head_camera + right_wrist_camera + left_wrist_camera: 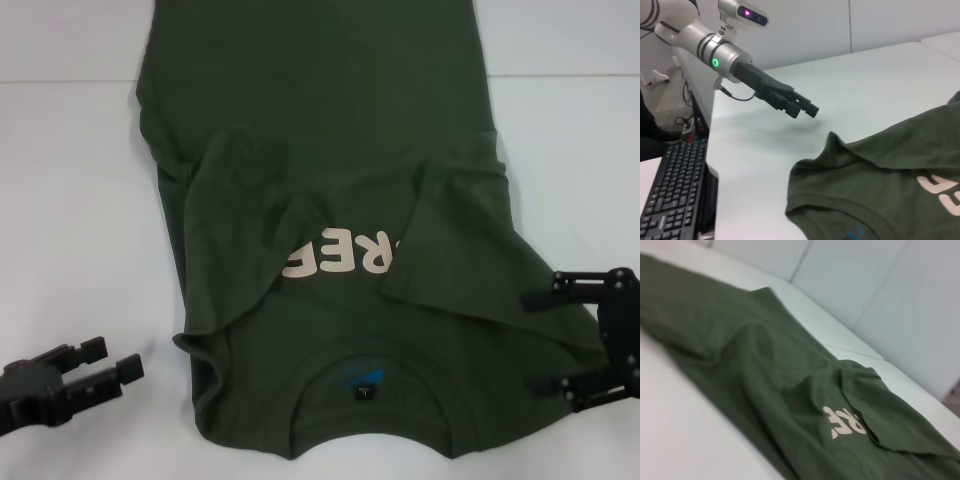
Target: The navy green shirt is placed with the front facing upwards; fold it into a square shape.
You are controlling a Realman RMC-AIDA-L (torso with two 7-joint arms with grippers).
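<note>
Left end effector: jaws open, empty, hovering over bare bench at ~8 o'clock in head view, apart from the shirt's near-left corner. Right wrist view confirms it: fingers parted, nothing between them.

Right end effector: at ~4 o'clock, jaws spread wide, holding nothing, sitting right at the shirt's right shoulder edge. Can't tell if lower finger touches fabric.

The navy green shirt lies flat on bench, centre of view, running off frame at 12 o'clock. Both sleeves already flipped inward over the chest; they cover part of the cream lettering, only "REE"-ish showing.

Risks, imo:
- Left sleeve fold is bunched + wrinkled, not flat. Folding lengthwise over it likely locks in a lump → no clean square.
- Sleeve flaps are loose; a fast lift at the shoulders could let them slide back out.
- Right sleeve flap looks bigger than the left, edges uneven → sides may end up skewed.
- If only one end effector catches fabric, shirt drags + rotates on bench.
- Pinching just the top layer at the collar leaves the back layer behind.

Orientation: long axis runs 6–12 o'clock. Collar end points to 6 (toward robot), hem end to 12, out of view. Front up, lettering reads upside down from head cam.
</note>
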